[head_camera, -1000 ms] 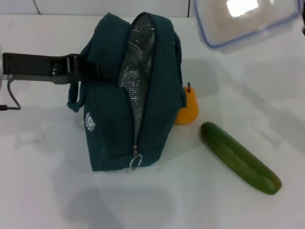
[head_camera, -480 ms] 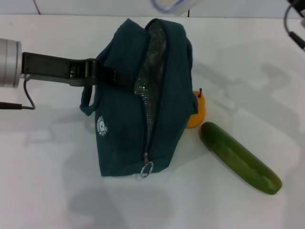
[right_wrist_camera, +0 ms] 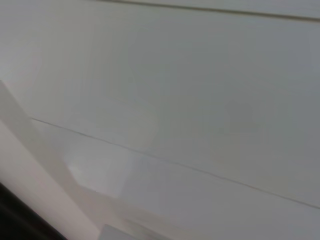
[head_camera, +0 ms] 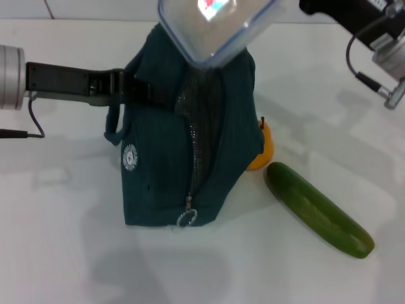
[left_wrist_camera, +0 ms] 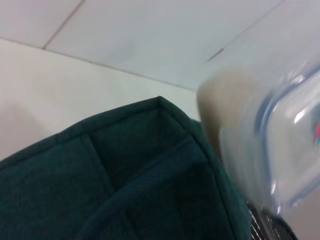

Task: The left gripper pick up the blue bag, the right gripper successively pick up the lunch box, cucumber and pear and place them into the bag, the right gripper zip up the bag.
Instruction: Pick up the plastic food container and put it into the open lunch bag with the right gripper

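Overhead, the clear rectangular plastic lunch box [head_camera: 215,28] with its blue-rimmed lid hangs tilted just above the open mouth of the dark teal-blue fabric bag [head_camera: 164,171], its lower corner overlapping the strip of silver foil lining [head_camera: 201,120] that shows between the parted zipper edges. The black right gripper [head_camera: 304,7] on its black and silver arm reaches in from the far right corner of the white table [head_camera: 63,240] and meets the box at the box's right end; whether its fingers are clamped on the box cannot be told, since the contact lies at the picture's upper edge. The black left gripper [head_camera: 130,88], on the arm with the silver metal cylinder, comes in level from the table's left edge and is closed on the bag's upper left side beside one of the loop handles [head_camera: 114,126], keeping the bag upright near the middle of the table. A round white logo [head_camera: 130,158] faces the left side of the bag, and the ring-pull zipper [head_camera: 185,218] hangs at the bag's near end. The orange-yellow pear [head_camera: 262,149] with a short dark stem stands touching the bag's right side, partly hidden behind it. The long dark green cucumber [head_camera: 316,209] lies on the table just beside the pear, slanting toward the near right corner. From the left wrist, the box [left_wrist_camera: 270,135] shows blurred just beside the bag's top fabric [left_wrist_camera: 100,185].
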`<state>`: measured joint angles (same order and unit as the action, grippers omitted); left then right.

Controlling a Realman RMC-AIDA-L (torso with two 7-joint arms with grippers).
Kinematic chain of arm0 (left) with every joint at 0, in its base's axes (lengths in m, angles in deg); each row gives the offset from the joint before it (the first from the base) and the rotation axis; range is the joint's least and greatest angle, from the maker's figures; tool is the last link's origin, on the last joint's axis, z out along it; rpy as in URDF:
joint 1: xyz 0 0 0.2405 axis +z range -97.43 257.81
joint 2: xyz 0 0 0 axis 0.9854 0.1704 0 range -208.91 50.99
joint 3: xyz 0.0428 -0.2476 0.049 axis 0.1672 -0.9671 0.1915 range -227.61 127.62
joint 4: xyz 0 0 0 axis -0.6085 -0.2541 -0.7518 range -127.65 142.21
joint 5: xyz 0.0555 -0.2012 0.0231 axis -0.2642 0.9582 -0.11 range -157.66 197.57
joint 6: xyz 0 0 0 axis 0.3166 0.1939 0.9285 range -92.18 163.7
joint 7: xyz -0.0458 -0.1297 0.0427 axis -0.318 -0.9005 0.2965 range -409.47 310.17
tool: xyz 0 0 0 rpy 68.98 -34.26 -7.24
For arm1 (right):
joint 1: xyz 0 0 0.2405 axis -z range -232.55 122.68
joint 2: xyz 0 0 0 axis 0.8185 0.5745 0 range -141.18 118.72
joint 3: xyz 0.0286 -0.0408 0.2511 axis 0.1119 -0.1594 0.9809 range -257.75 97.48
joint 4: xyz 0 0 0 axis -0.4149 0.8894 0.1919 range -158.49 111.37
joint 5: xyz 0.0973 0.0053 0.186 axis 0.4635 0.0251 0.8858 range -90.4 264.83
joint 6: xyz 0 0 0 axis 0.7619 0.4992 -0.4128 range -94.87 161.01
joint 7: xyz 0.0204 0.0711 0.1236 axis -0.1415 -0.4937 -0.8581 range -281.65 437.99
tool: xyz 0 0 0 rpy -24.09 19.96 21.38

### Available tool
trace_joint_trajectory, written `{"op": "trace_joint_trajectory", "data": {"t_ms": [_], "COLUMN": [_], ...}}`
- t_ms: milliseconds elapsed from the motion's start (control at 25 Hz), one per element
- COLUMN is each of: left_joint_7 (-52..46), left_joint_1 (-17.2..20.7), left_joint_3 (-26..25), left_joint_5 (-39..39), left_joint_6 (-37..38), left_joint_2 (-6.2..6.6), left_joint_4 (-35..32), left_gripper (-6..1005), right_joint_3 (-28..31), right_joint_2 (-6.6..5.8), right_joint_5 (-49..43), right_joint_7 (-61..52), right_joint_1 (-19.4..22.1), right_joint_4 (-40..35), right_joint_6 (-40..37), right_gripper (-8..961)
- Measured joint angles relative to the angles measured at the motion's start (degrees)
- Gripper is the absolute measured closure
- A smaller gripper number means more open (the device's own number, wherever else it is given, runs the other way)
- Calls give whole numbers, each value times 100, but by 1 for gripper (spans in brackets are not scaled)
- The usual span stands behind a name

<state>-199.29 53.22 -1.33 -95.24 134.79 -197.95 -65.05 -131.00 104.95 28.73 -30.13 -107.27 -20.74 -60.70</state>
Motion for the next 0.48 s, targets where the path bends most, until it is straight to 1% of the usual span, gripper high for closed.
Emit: {"op": "trace_joint_trajectory", "data": {"t_ms": [280, 400, 440, 480], "left_joint_7": [4, 4, 4, 4], "left_joint_1": [0, -3, -3, -3], "left_joint_3": [-40, -41, -41, -42], "left_joint_5": [4, 7, 8, 8], "left_joint_6": [-146, -151, -152, -153], "left_joint_2": [-14, -15, -15, -16], "left_joint_4": [35, 42, 42, 43], "left_gripper": [967, 967, 967, 967], "right_joint_3": [-34, -35, -37, -37], "right_joint_2": [0, 0, 0, 0], "right_joint_5": [-364, -432, -498, -499], "right_joint_7": [22, 27, 108, 167], "right_joint_1": [279, 308, 337, 336], "right_joint_4": [-50, -61, -73, -75], "right_joint_6": [378, 469, 693, 725], "right_gripper": [816, 814, 814, 813]}}
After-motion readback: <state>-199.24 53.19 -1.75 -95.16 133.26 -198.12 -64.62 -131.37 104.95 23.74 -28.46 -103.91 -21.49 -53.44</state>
